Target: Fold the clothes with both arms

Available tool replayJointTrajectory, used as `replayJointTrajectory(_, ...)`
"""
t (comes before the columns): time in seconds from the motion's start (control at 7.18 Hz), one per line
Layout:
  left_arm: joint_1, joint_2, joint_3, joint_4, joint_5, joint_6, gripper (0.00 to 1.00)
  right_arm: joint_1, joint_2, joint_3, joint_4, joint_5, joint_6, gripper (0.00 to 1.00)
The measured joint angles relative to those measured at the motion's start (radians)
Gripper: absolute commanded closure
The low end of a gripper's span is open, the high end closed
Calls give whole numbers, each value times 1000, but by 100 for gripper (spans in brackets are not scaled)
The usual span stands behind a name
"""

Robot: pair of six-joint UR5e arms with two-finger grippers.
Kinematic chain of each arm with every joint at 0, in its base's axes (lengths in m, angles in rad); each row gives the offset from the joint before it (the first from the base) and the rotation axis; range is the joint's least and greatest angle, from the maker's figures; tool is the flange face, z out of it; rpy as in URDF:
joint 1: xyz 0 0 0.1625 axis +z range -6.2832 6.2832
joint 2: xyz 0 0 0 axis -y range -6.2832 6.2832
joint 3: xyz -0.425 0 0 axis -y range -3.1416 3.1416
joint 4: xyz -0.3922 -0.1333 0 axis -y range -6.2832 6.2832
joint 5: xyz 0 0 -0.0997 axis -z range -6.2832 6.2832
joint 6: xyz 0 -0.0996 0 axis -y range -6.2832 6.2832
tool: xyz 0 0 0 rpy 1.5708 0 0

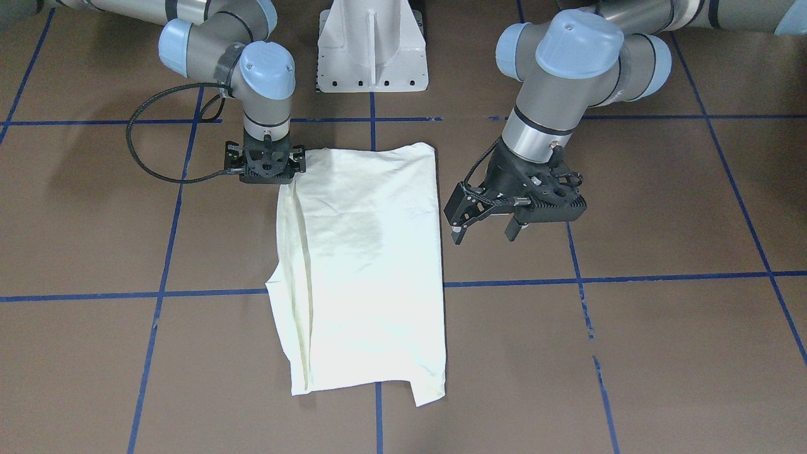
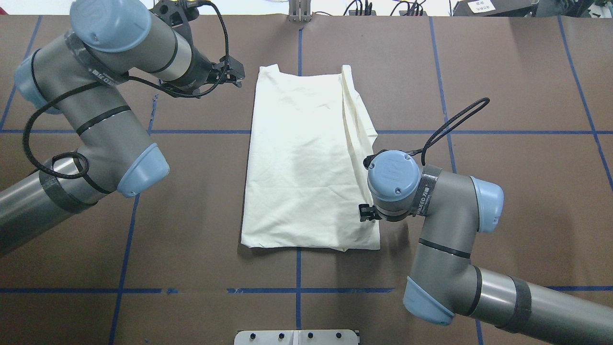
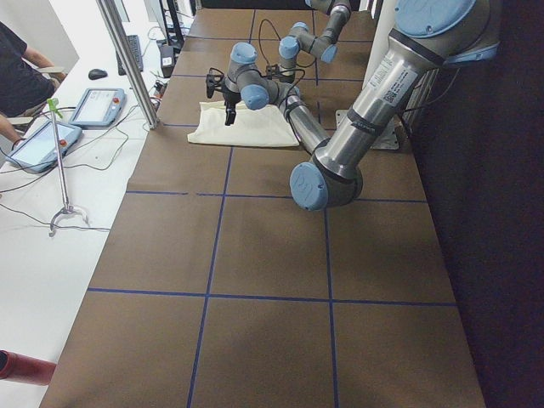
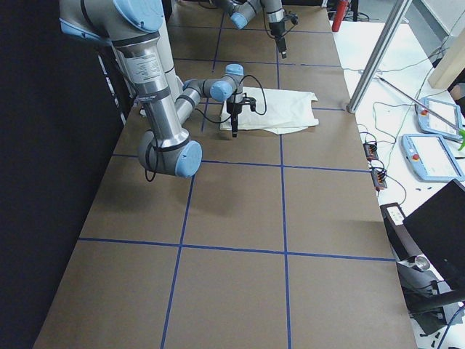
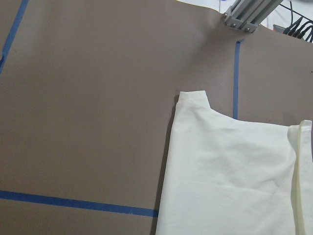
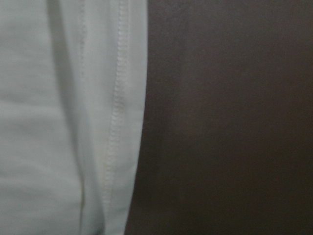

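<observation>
The clothes are one cream-white shirt (image 1: pixel 365 265), folded lengthwise into a long rectangle with its plain side up in the middle of the brown table. It also shows in the overhead view (image 2: pixel 301 158). My left gripper (image 1: pixel 484 234) hangs open and empty above the table, beside the shirt's left edge (image 2: pixel 237 76). Its wrist view looks down on the shirt's far corner (image 5: pixel 193 100). My right gripper (image 1: pixel 271 165) points straight down at the shirt's near right edge (image 2: pixel 366 213). Its fingers are hidden, and its wrist view shows a blurred hem (image 6: pixel 115 117) close up and bare table beside it.
The white pedestal base (image 1: pixel 372 50) stands at the table's near edge behind the shirt. Blue tape lines (image 1: pixel 164 252) grid the brown surface. A metal post (image 5: pixel 247 14) stands at the far edge. A person (image 3: pixel 21 76) and tablets (image 3: pixel 93 106) are beyond it.
</observation>
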Motion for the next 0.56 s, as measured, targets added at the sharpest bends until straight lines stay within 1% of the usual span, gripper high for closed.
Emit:
replayJointTrajectory(0.28, 2, 0, 0, -1, 0, 1, 0, 45, 7, 2, 2, 16, -34, 0)
replayJointTrajectory(0.56, 9, 13, 4, -3, -8, 6, 0, 78, 52, 10, 11, 50, -42, 0)
